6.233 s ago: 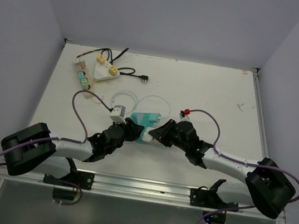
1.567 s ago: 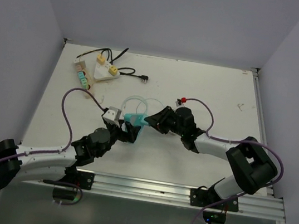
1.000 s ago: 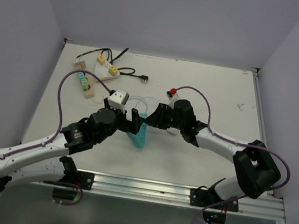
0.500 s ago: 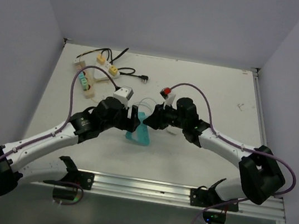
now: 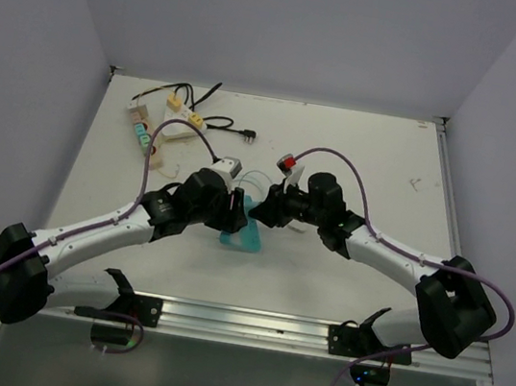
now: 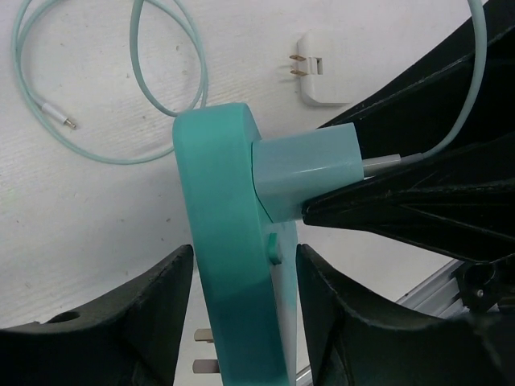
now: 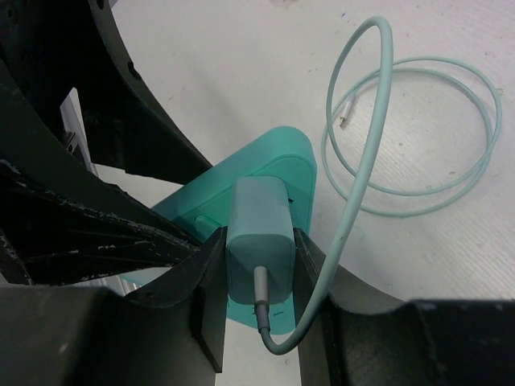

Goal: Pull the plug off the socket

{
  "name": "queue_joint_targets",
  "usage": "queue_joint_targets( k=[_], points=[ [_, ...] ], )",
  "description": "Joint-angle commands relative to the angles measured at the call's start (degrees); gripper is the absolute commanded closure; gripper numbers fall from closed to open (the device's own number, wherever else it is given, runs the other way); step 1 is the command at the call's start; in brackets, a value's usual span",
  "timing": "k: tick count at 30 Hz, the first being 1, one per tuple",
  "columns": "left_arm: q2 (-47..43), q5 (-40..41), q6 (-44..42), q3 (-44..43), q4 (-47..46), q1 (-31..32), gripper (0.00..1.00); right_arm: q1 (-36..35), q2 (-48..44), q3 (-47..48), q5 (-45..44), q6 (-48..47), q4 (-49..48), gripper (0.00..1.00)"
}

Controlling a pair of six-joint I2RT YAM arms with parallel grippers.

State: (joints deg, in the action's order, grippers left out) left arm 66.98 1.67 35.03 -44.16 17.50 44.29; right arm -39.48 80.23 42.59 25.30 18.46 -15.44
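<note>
The teal socket block (image 5: pixel 240 233) stands tilted on edge at the table's middle. My left gripper (image 5: pixel 233 211) is closing on its two flat sides, as the left wrist view shows, with the gripper (image 6: pixel 241 265) around the socket (image 6: pixel 221 241). A light teal plug (image 6: pixel 306 170) with a pale cable sits in the socket's face. My right gripper (image 5: pixel 261 210) is shut on that plug. In the right wrist view the gripper (image 7: pixel 259 241) clamps the plug (image 7: pixel 259 221), which sits seated against the socket (image 7: pixel 278 161).
A white adapter (image 6: pixel 322 72) lies on the table beyond the socket, and the coiled teal cable (image 7: pixel 418 137) lies beside it. Other power strips (image 5: pixel 145 134) and a black plug (image 5: pixel 245 134) lie at the back left. Purple arm cables arc over both wrists.
The socket is still held tilted on edge. Both wrists have moved a little toward the back. The plug stays seated in the socket.
</note>
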Motion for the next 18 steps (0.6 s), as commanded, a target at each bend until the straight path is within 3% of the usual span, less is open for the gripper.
queue_joint_targets(
  k=[1,8,10,11,12,18],
  points=[
    [0.69,-1.41,1.36,0.04,-3.08,-0.26,0.43,-0.24,-2.79,0.13,1.42,-0.71,-5.65,1.0],
    [2.45,-0.88,1.01,0.83,-3.7,-0.26,0.62,-0.33,-3.14,0.21,1.6,-0.26,-5.56,1.0],
    [3.07,-0.36,0.75,1.01,-3.79,-0.26,0.77,-0.33,-3.41,0.3,1.51,-0.44,-4.95,1.0],
    [3.33,0.86,0.66,1.27,-3.7,-0.26,0.91,-0.42,-3.5,0.39,1.51,-0.61,-4.6,1.0],
    [3.33,1.66,0.57,1.36,-3.35,-0.26,0.97,-0.33,-3.76,0.3,1.33,-0.96,-3.99,1.0],
    [4.04,12.11,0.92,1.97,0.33,-0.26,1.0,-0.33,-5.43,0.65,-0.42,-2.98,1.19,1.0]
  ],
)
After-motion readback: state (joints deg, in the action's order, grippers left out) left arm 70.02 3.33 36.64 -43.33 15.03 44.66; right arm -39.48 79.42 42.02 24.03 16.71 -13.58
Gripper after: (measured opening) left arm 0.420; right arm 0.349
